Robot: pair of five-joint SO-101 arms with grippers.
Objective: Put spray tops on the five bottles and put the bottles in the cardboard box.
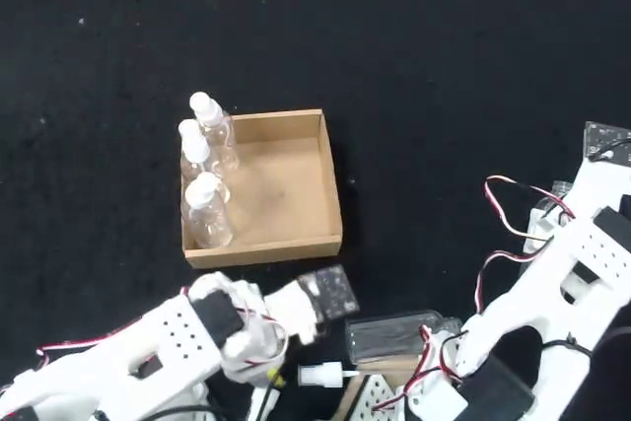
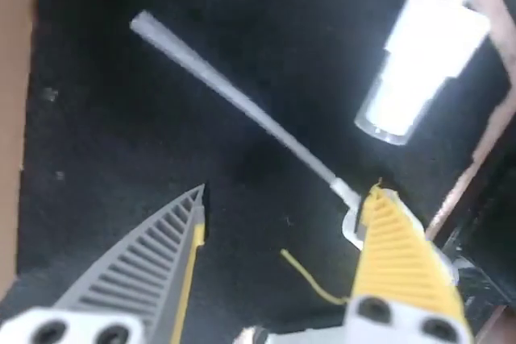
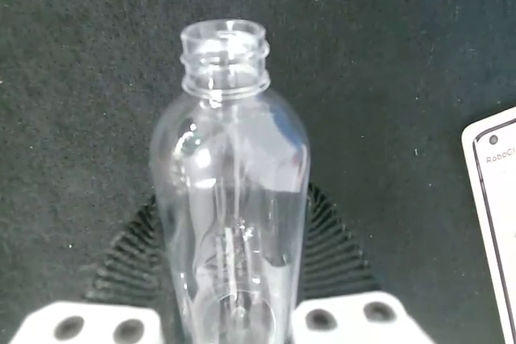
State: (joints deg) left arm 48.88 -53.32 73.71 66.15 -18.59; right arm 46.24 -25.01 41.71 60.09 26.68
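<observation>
Uncapped bottle (image 3: pixel 230 199) between right fingers (image 3: pixel 125 267); spray top (image 1: pixel 317 375) near left fingers.

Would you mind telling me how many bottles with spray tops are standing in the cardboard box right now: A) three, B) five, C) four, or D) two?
A: the high view shows a far bottle, a middle bottle and a near bottle, each with a white spray top, standing along one wall of the cardboard box.
</observation>
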